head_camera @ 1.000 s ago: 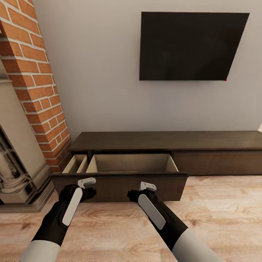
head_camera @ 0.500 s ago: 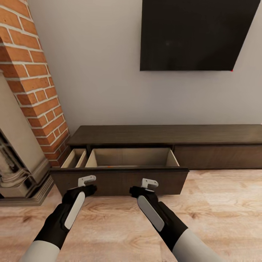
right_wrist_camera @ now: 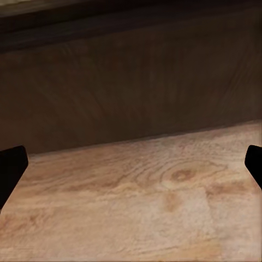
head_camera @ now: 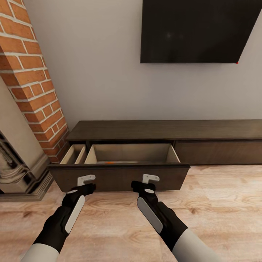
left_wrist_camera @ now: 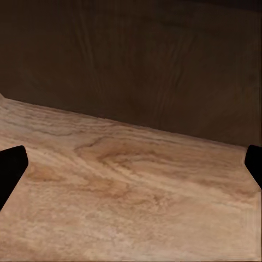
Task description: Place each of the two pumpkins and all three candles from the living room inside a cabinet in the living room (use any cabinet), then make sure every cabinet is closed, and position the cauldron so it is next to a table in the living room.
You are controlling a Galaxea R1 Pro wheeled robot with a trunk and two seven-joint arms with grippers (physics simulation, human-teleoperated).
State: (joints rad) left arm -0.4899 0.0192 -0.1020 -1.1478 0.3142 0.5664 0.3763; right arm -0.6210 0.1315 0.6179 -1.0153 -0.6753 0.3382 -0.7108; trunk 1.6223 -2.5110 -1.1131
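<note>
Two grippers are held just before the pulled-out drawer front of the long, low dark brown wooden cabinet (head_camera: 163, 131), the left gripper (head_camera: 86, 179) and the right gripper (head_camera: 150, 179) both with fingers spread wide and nothing grasped. A sliver of orange (head_camera: 109, 162) is seen low inside the larger drawer compartment; what it is cannot be told. A black wall-mounted screen (head_camera: 193, 31) hangs above, and a red brick column (head_camera: 32, 80) stands at the left.

You see the dark brown cabinet (head_camera: 163, 130) with a tan drawer (head_camera: 131, 153) inside. The brick column (head_camera: 32, 80) is red-orange with pale joints.
</note>
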